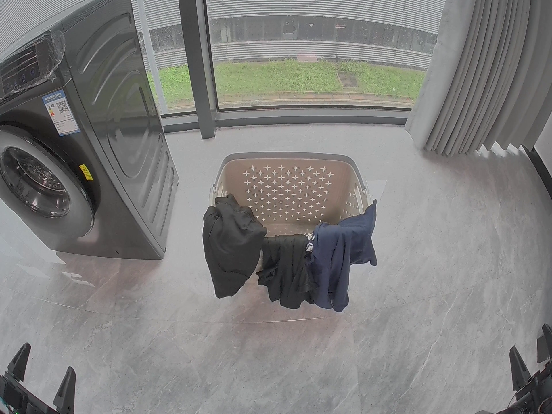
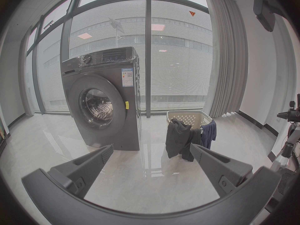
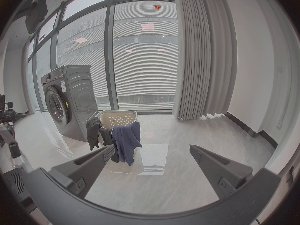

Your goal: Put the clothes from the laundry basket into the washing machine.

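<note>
Head view. The beige perforated plastic laundry basket (image 1: pixel 287 157) is standing on the floor before the window, just to the right of the dark grey front-loading washing machine (image 1: pixel 115 145). Three clothes are hanging over the basket's near rim: a black garment (image 1: pixel 233 245) at the left corner, a second dark garment (image 1: pixel 286 271) in the middle, and a navy garment (image 1: pixel 339 251) at the right. The left gripper (image 1: pixel 45 369) and the right gripper (image 1: pixel 530 352) are sitting low at the near edge, well apart from the basket, both with fingers spread and carrying nothing.

Left wrist view. The left gripper (image 2: pixel 150 147) is facing the washing machine (image 2: pixel 103 107) with its pincer wide open and empty. No cloth is showing at the porthole. Whether the door is open cannot be told.

Right wrist view. The right gripper (image 3: pixel 151 147) is likewise gaping and empty, facing the laundry basket (image 3: pixel 120 117) and the navy garment (image 3: pixel 126 141).

Assessment. In my judgement the task is not yet begun: all three garments are waiting on the basket, and none is looking loaded.

Surroundings. The pale grey marble-look floor (image 1: pixel 437 248) is gleaming and throwing reflections. Tall windows (image 1: pixel 316 41) are running behind, with a grey pleated curtain (image 1: pixel 489 64) hanging at the right.
</note>
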Tool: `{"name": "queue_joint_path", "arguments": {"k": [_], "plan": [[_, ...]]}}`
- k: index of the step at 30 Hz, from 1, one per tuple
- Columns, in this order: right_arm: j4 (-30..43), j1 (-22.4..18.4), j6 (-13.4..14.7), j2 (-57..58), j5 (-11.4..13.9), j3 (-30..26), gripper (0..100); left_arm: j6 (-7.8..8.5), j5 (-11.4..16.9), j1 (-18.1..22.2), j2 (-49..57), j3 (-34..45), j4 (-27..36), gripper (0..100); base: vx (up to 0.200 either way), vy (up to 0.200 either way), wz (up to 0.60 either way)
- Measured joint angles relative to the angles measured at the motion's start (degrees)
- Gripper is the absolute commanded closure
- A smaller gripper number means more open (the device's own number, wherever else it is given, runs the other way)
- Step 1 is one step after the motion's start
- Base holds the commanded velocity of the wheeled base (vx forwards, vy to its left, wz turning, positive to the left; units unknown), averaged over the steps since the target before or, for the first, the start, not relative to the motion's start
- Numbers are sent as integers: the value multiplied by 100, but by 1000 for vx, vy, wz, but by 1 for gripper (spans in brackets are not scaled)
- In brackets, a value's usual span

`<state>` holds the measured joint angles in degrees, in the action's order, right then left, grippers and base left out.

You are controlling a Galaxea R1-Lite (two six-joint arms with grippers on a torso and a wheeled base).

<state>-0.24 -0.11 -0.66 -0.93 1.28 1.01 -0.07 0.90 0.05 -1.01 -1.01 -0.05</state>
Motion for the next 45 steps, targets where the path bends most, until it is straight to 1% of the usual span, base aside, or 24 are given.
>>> {"name": "queue_joint_path", "arguments": {"k": [3, 22, 31, 40, 45], "plan": [[0, 4, -2, 0, 2, 0, 0, 0, 0, 2, 0, 0, -2, 0, 0, 0, 0], [0, 4, 0, 0, 2, 0, 0, -13, -1, 5, 0, 0, 0, 0, 200, 0, 0], [0, 4, 0, 0, 2, 0, 0, -11, -1, 0, -2, 2, 2, 0, 0, 0, 0], [0, 1, 0, 0, 2, 0, 0, -6, 2, -5, 0, 2, 5, 0, 200, 0, 0], [0, 1, -2, 0, 2, 0, 0, -9, -1, -5, 0, 2, 5, 0, 0, 0, 0]]}}
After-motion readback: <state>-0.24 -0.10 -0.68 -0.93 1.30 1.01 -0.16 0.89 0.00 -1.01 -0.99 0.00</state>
